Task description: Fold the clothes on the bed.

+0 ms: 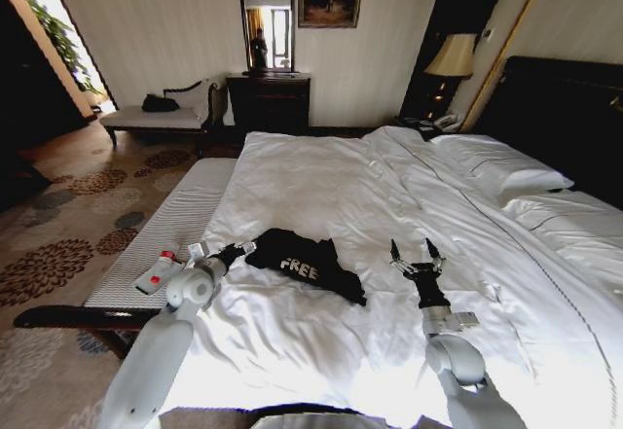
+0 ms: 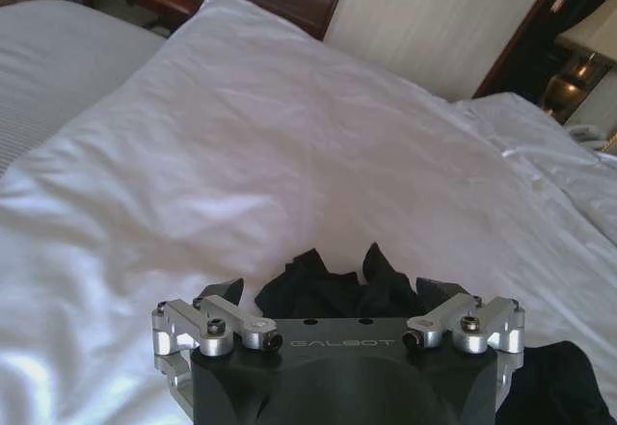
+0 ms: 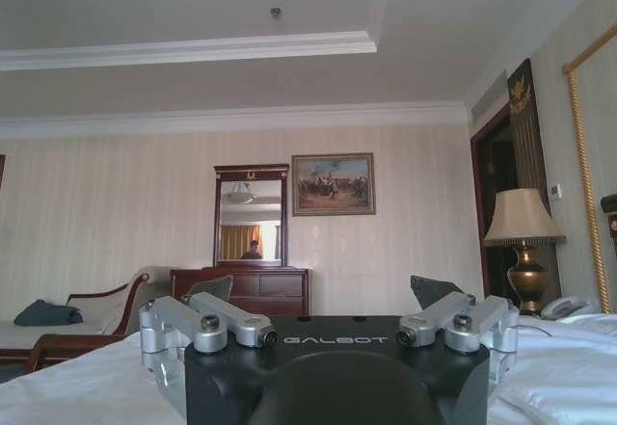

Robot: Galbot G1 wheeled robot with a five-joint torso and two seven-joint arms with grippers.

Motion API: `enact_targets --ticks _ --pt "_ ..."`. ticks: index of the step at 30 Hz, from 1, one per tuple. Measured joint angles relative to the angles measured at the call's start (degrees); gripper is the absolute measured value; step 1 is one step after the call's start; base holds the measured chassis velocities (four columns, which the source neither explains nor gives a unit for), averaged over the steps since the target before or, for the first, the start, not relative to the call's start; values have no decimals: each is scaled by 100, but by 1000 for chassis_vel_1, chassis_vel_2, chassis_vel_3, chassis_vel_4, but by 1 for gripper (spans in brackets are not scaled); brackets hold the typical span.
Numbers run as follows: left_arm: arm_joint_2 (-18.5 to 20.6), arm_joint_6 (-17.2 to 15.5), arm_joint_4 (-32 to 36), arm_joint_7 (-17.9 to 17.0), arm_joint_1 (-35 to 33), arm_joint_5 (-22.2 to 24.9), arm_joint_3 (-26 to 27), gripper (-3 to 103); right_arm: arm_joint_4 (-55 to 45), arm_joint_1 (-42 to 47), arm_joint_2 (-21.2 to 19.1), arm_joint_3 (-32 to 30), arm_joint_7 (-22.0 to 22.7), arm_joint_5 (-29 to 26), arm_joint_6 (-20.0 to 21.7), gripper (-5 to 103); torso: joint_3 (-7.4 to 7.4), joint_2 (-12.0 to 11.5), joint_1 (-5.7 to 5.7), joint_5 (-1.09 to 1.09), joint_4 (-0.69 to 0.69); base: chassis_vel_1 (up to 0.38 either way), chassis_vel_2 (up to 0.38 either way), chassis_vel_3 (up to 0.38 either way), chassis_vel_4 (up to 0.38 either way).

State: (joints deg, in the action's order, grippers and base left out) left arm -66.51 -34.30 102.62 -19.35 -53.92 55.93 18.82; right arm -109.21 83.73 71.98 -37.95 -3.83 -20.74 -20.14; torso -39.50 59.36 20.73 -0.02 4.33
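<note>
The clothes are one black T-shirt (image 1: 304,264) with white lettering, lying crumpled on the near part of the bed (image 1: 321,171), which has a white duvet. My left gripper (image 1: 239,250) sits at the shirt's left edge. In the left wrist view the left gripper (image 2: 330,295) is open, with bunched black fabric (image 2: 328,288) lying between its spread fingers. My right gripper (image 1: 417,251) stands open above the duvet to the right of the shirt, fingers pointing up and apart from the cloth. Nothing lies between the fingers of the right gripper (image 3: 323,290).
A narrow striped bench (image 1: 170,225) runs along the bed's left side, with a small red and white object (image 1: 160,272) on it. Pillows (image 1: 496,166) and a dark headboard (image 1: 565,108) are at the right. A dresser (image 1: 268,100), chaise (image 1: 156,116) and lamp (image 1: 451,56) stand by the far wall.
</note>
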Motion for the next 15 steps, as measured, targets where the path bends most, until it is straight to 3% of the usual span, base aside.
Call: enact_targets --ticks 10,12,14,15 --pt "-299 -40 -569 -61 471 -46 -435 97 227 -170 35 90 -4 6 -29 100 0 0 0 -1 0 0 0 0 0" --pt "-396 -35 -655 -60 526 -94 -476 91 245 -172 36 90 -5 6 -41 100 0 0 -1 0 1 0 0 0 0" --pt "-449 -27 -714 -58 550 -143 -505 91 258 -172 36 83 -9 5 -60 100 0 1 -1 0 1 0 0 0 0" --pt "-493 -16 -770 -51 570 -195 -526 81 272 -168 36 73 -17 3 -81 100 0 1 -1 -1 1 0 0 0 0"
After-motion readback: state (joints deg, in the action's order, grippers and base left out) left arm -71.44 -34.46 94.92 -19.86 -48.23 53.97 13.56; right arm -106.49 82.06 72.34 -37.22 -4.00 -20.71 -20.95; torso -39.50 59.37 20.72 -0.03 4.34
